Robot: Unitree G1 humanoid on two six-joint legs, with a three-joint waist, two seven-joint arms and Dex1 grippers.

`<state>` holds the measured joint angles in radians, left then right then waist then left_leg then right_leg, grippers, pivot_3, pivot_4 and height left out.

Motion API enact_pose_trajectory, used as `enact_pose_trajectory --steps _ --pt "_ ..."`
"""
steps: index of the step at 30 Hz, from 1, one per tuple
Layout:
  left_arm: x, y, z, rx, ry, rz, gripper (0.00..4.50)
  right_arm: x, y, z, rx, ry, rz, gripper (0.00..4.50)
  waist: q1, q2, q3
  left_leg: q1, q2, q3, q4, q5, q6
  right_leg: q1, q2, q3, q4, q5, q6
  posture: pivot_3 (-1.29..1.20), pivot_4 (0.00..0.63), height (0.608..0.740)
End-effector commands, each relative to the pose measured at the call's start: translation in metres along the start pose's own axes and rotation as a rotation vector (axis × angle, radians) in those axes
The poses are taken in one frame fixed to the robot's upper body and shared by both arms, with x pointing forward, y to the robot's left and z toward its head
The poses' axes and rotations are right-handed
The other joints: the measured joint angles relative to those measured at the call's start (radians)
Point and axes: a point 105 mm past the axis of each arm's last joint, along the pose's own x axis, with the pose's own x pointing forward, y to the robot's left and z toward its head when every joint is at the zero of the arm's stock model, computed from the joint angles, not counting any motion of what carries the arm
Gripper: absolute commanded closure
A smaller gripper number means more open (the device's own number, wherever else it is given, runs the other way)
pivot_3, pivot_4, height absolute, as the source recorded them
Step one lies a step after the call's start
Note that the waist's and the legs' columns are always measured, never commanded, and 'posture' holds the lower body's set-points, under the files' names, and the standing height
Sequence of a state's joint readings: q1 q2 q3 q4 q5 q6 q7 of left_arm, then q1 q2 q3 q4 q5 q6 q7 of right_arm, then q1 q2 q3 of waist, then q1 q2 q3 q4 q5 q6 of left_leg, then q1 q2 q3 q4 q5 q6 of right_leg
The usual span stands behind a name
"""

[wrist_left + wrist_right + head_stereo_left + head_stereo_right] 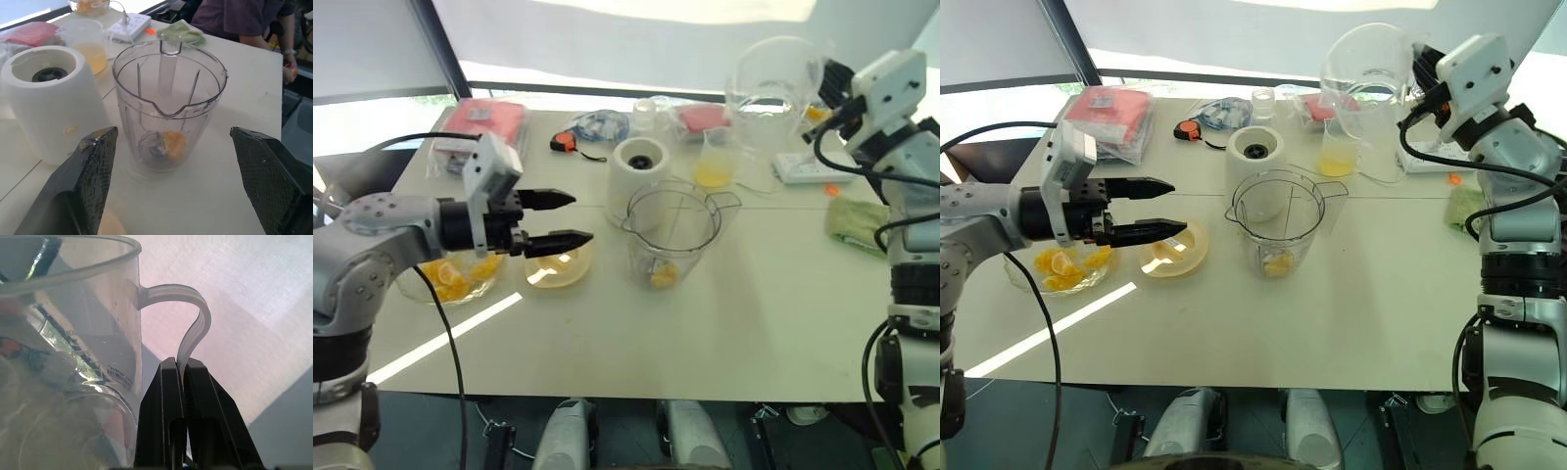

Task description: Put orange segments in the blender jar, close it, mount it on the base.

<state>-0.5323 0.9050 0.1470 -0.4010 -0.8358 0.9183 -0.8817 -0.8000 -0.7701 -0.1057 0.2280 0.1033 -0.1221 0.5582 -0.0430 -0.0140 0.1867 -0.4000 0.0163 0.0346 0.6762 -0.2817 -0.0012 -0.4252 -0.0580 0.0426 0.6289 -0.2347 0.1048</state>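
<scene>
The clear blender jar (671, 230) stands open at mid-table with one orange segment (173, 144) at its bottom. Just behind it sits the white blender base (639, 166). My left gripper (578, 217) hovers open and holds nothing, left of the jar and pointing at it, above a yellow lid (558, 266). A glass bowl of orange segments (450, 279) lies under my left forearm. My right gripper (182, 363) is raised at the far right, shut on the handle of a large clear pitcher (773, 78).
A cup of yellow juice (715, 162) stands behind the jar, with a white power strip (798, 166) and a green cloth (857, 220) to the right. Red packets (484, 122) and a tape measure (566, 144) lie at the back left. A person (244, 19) sits beyond the table.
</scene>
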Motion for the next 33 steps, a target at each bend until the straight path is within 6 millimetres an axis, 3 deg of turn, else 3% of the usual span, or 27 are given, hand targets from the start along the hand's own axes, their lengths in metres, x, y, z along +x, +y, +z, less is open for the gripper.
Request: enact_pose_trajectory --steps 1,8,16,27,33 --pt "-0.010 0.005 0.008 0.048 -0.024 0.044 0.67 0.006 0.000 0.038 -0.161 -0.115 0.009 4.43 0.000 0.000 0.000 0.000 0.000 0.000 0.000 0.000 0.000 0.000 0.000 0.000 0.000 0.000 0.000 0.00 0.150 0.740" --pt "-0.010 0.005 0.011 0.031 -0.055 0.054 0.67 0.012 0.028 0.061 -0.528 -0.218 0.096 4.43 0.001 0.000 0.000 -0.005 0.000 0.001 0.002 0.000 0.000 -0.005 -0.001 0.000 0.000 0.000 0.000 0.00 0.150 0.740" --pt "-0.006 0.005 0.010 0.015 -0.069 0.046 0.67 0.015 0.045 0.060 -0.700 -0.249 0.157 4.43 0.000 0.000 0.000 -0.005 0.000 0.001 0.002 0.000 0.000 -0.005 -0.001 0.000 0.000 0.000 0.000 0.00 0.150 0.740" --pt "-0.002 0.003 0.010 -0.001 -0.094 0.036 0.67 0.010 0.044 0.067 -1.002 -0.335 0.120 4.43 -0.001 0.000 0.001 -0.005 -0.001 0.002 0.002 0.000 0.000 -0.005 -0.002 0.000 0.001 0.000 0.000 0.00 0.150 0.740" --pt "-0.001 0.000 0.009 -0.010 -0.098 0.019 0.67 0.007 0.042 0.068 -1.053 -0.358 0.109 4.43 -0.001 -0.001 0.001 -0.005 -0.001 0.002 0.002 0.000 0.000 -0.005 -0.002 0.000 0.001 0.000 0.000 0.00 0.150 0.740"
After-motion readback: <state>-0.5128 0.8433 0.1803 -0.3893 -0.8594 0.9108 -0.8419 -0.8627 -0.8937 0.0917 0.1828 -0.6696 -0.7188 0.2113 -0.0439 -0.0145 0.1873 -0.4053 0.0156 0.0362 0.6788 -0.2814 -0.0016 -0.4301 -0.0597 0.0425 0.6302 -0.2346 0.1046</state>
